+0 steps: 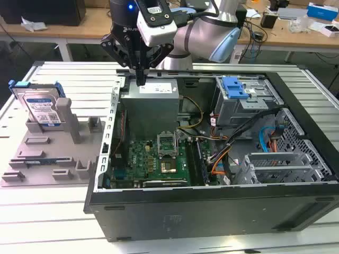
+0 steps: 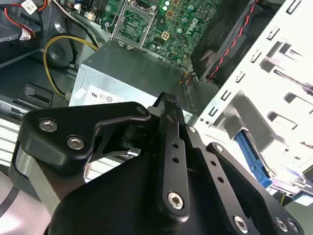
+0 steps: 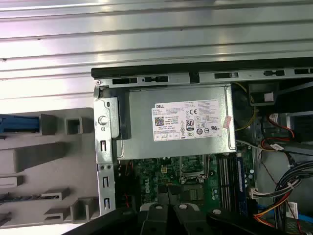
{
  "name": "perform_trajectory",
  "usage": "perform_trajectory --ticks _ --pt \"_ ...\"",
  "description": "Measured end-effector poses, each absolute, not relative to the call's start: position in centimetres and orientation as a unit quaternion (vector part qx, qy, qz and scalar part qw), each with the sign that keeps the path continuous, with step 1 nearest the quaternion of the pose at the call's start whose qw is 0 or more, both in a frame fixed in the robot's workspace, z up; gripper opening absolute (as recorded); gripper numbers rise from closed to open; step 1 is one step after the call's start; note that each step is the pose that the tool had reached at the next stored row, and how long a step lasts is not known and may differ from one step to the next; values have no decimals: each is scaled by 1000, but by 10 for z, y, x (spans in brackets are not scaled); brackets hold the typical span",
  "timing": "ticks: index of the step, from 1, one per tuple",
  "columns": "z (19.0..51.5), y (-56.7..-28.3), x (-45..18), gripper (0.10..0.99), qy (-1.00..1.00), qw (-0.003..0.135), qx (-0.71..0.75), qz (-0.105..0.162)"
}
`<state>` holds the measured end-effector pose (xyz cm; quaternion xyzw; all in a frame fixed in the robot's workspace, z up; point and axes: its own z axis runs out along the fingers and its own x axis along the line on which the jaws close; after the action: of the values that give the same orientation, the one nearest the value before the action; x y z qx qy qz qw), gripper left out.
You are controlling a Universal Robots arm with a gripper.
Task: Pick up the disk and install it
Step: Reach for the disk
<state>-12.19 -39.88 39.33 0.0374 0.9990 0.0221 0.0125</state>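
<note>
A slatted metal table (image 1: 47,233) is carrying an open computer case (image 1: 212,211). Beside it, at the exterior view's left, a grey holder (image 1: 47,153) is sitting. The gripper (image 1: 140,80) is hovering over the power-supply box (image 1: 151,106), fingers pinched together, holding nothing. The disk (image 1: 42,108) is standing upright in the holder.

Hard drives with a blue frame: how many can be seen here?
1. The disk stands on edge in the grey holder at the exterior view's left, outside the computer case. Others may sit hidden inside the drive cage.
</note>
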Motion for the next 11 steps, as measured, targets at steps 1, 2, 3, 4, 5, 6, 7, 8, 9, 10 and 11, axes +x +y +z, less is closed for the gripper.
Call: perform_trajectory --ticks 1,2,3,4,5,6,7,8,9,10,11 --pt "393 -399 -122 106 999 12 37 22" --pt "393 -399 -122 106 999 13 37 22" --pt "393 -399 -122 106 999 12 37 22" --pt "393 -399 -122 106 999 12 37 22" --pt "393 -399 -122 106 999 12 37 22" --pt "393 -399 -122 106 999 12 37 22" --pt "393 -399 -122 106 999 12 37 22" --pt "393 -399 -122 106 999 12 37 22" --pt "393 -399 -122 106 999 12 37 22" --pt "393 -399 -122 106 999 12 37 22" --pt "393 -398 -122 106 999 12 37 22"
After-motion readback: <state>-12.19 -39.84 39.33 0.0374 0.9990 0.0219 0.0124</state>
